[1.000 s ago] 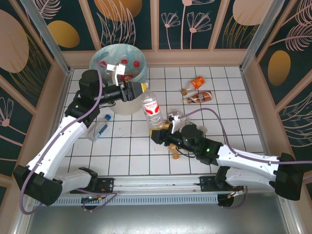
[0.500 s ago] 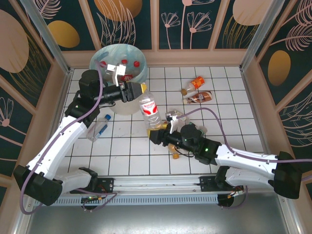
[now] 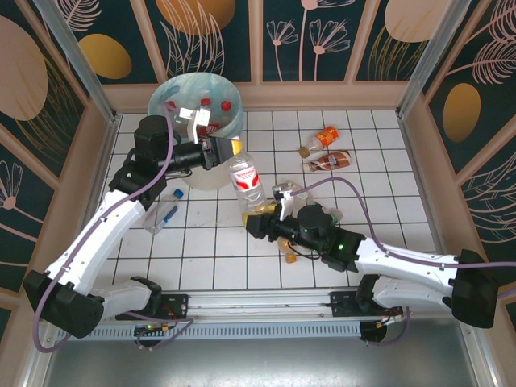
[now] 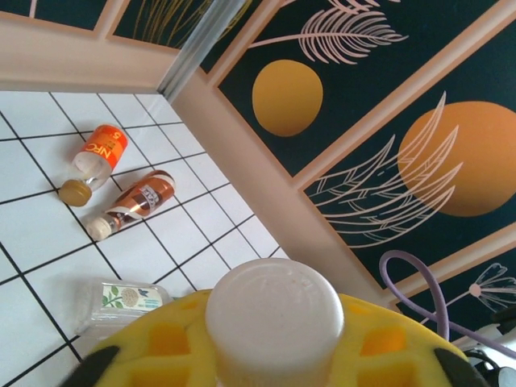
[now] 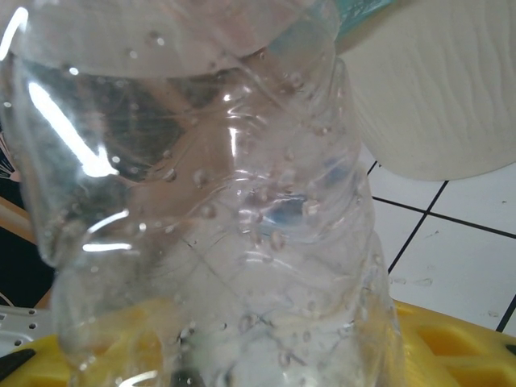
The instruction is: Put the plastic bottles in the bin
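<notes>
A clear plastic bottle (image 3: 248, 184) with a red label hangs tilted over the tiles, held at both ends. My left gripper (image 3: 229, 150) is shut on its white cap (image 4: 274, 316), with yellow pads (image 4: 161, 343) on either side. My right gripper (image 3: 263, 218) is shut on the bottle's base; the clear ribbed body (image 5: 218, 242) rises between its yellow pads (image 5: 451, 339). The bin (image 3: 184, 90), cream-white with a blue-green liner, stands at the back left just behind the left gripper and holds red-capped bottles (image 3: 211, 126). Its wall (image 5: 439, 97) is close behind the held bottle.
Loose on the tiles lie an orange bottle (image 3: 326, 137) (image 4: 98, 155), a brown bottle (image 3: 329, 161) (image 4: 135, 201), a clear bottle (image 3: 290, 192) (image 4: 121, 297) beside the right arm, and a blue-capped bottle (image 3: 161, 216) at the left. A small amber item (image 3: 289, 256) lies under the right arm.
My left gripper has closed on the bottle's cap. The bottle and my right gripper have shifted slightly left, toward the bin.
</notes>
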